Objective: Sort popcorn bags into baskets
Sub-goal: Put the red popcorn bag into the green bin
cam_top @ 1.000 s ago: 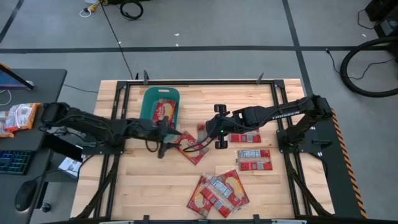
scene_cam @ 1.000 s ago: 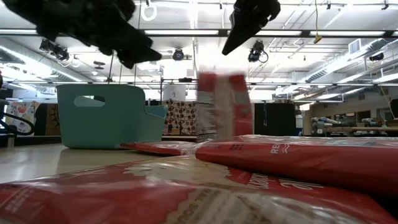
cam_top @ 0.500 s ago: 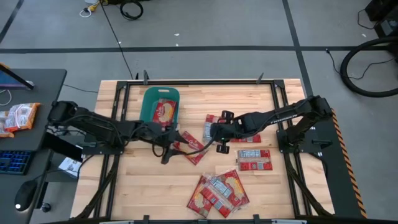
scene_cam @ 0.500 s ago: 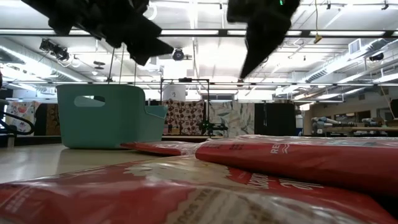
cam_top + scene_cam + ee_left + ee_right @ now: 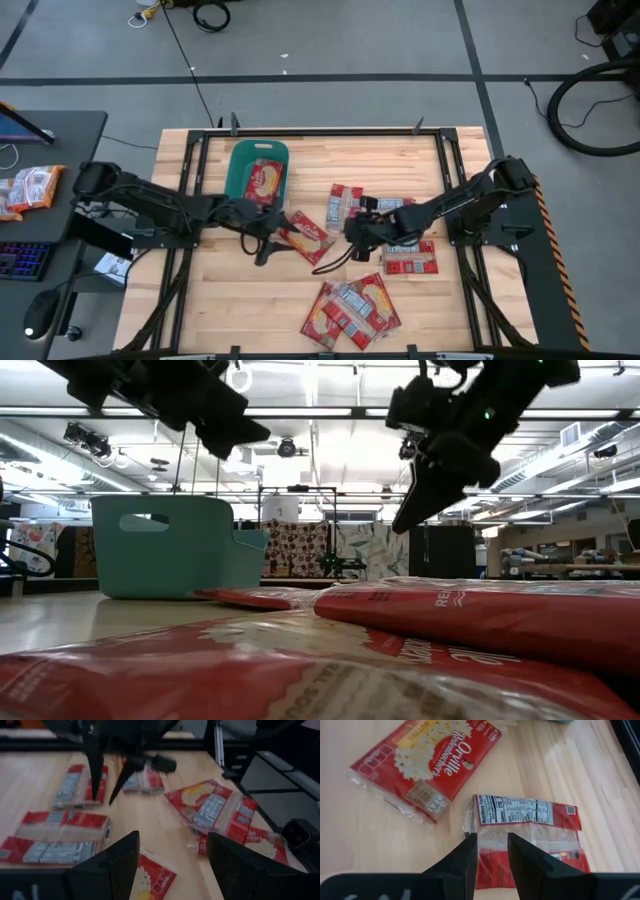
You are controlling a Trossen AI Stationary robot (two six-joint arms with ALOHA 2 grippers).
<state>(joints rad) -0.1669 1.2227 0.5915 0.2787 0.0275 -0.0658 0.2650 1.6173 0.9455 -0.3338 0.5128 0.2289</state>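
The teal basket [image 5: 236, 170] stands at the far left of the table with one popcorn bag [image 5: 264, 180] lying in it. My right gripper [image 5: 352, 232] hovers open mid-table above a bag lying back-side up [image 5: 525, 827], which also shows in the high view [image 5: 346, 203]. In the low view my right gripper [image 5: 405, 520] hangs well clear of the table. My left gripper [image 5: 264, 243] is open above one end of a face-up bag [image 5: 305, 236]; that bag's corner [image 5: 150, 880] shows between its fingers.
More popcorn bags lie flat on the table: one under the right arm [image 5: 398, 207], one on the right [image 5: 408, 258] and a pile near the front edge [image 5: 350, 310]. A desk with paler snack packets [image 5: 30, 187] stands left of the table.
My right gripper has let go of a bag that hung upright below it. The bag has fallen flat onto the table right of the basket. The gripper has drawn back toward the table's near edge and tipped.
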